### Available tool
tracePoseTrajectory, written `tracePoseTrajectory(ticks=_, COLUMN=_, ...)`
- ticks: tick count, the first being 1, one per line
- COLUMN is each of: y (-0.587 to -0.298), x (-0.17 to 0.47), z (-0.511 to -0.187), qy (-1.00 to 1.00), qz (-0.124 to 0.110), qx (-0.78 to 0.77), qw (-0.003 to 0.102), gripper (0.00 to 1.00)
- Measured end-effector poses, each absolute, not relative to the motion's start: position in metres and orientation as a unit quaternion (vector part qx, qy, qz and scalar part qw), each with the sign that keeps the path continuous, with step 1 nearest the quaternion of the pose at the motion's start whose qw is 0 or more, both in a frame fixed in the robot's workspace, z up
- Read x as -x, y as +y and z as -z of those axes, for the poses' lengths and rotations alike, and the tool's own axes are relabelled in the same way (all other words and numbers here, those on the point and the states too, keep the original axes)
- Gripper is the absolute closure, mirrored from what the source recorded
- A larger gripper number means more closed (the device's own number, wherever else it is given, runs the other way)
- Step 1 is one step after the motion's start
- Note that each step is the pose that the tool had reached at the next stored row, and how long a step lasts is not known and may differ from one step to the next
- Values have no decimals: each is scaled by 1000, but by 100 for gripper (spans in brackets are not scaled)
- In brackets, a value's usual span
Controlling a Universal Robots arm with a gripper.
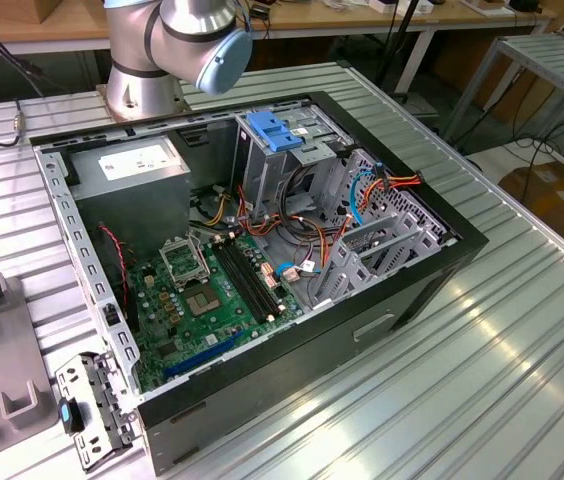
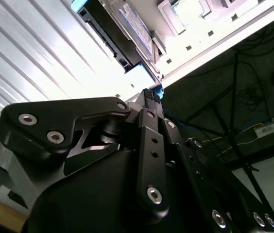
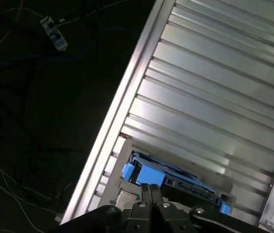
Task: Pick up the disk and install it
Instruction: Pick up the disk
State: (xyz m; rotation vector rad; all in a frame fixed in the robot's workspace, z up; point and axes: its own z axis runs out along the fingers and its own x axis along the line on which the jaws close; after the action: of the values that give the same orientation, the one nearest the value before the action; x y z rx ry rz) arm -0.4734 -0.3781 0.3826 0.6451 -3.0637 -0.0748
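Up at twelve o'clock in the exterior view, there's the arm (image 1: 167, 25): a smooth, silver-grey rounded joint housing, with a pale blue round cap (image 1: 224, 58) on its four o'clock side. At seven o'clock from that joint is the silver cylindrical base (image 1: 140, 90). Now both wrist views give us the gripper (image 2: 149, 94) (image 3: 150, 187), matte black all over, with flat angular link bars (image 2: 149, 145) and bright silver socket-head screws (image 2: 154, 195) dotted along them.
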Motion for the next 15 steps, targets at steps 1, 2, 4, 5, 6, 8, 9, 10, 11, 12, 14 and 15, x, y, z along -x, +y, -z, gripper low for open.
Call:
tracePoseTrajectory(ticks=1, y=-378, x=473, z=-383, qy=-977, qz=24, qx=-213, qw=5, gripper=89)
tracePoseTrajectory(ticks=2, y=-378, x=473, z=-383, qy=-974, qz=24, qx=-226, qw=5, gripper=89)
tracePoseTrajectory(ticks=4, y=-378, x=473, z=-383, qy=-970, qz=24, qx=-242, qw=6, gripper=89)
tracePoseTrajectory(ticks=5, y=-378, x=473, z=-383, qy=-966, qz=24, qx=-258, qw=6, gripper=89)
tracePoseTrajectory(ticks=6, y=-378, x=473, z=-383, qy=-963, qz=24, qx=-269, qw=6, gripper=89)
tracePoseTrajectory(ticks=8, y=-378, x=473, z=-383, qy=-957, qz=23, qx=-289, qw=7, gripper=89)
tracePoseTrajectory(ticks=9, y=-378, x=473, z=-383, qy=-954, qz=23, qx=-299, qw=7, gripper=89)
tracePoseTrajectory(ticks=10, y=-378, x=473, z=-383, qy=-952, qz=23, qx=-306, qw=7, gripper=89)
tracePoseTrajectory(ticks=11, y=-378, x=473, z=-383, qy=-949, qz=23, qx=-313, qw=8, gripper=89)
tracePoseTrajectory(ticks=12, y=-378, x=473, z=-383, qy=-947, qz=23, qx=-321, qw=8, gripper=89)
tracePoseTrajectory(ticks=14, y=-378, x=473, z=-383, qy=-940, qz=23, qx=-340, qw=8, gripper=89)
tracePoseTrajectory(ticks=15, y=-378, x=473, z=-383, qy=-936, qz=23, qx=-352, qw=8, gripper=89)
